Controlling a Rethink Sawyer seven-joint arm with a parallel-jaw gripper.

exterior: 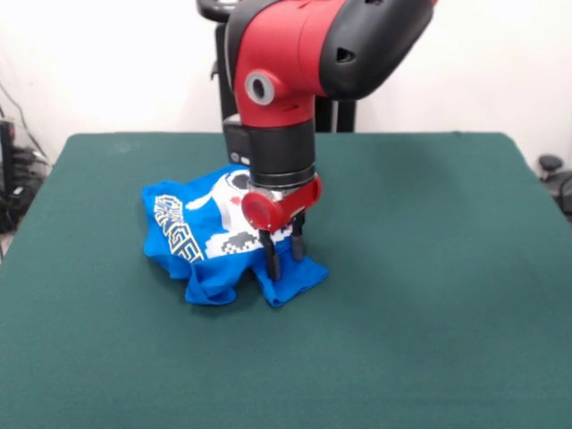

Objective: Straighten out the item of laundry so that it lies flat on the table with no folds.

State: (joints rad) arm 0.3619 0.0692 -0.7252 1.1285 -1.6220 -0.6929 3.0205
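Hovering my black two-fingered pincer (284, 255) with its fingers parted, tips down on the near corner of the crumpled bright blue printed T-shirt (201, 241) left of centre on the dark green felt tabletop (429, 286), I risk pinching several layers and dragging the bunch instead of unfolding it

Robot lab; bare white wall (483, 71); green cloth-topped table (429, 313); red-black arm (304, 54); cables at left edge (18, 170)
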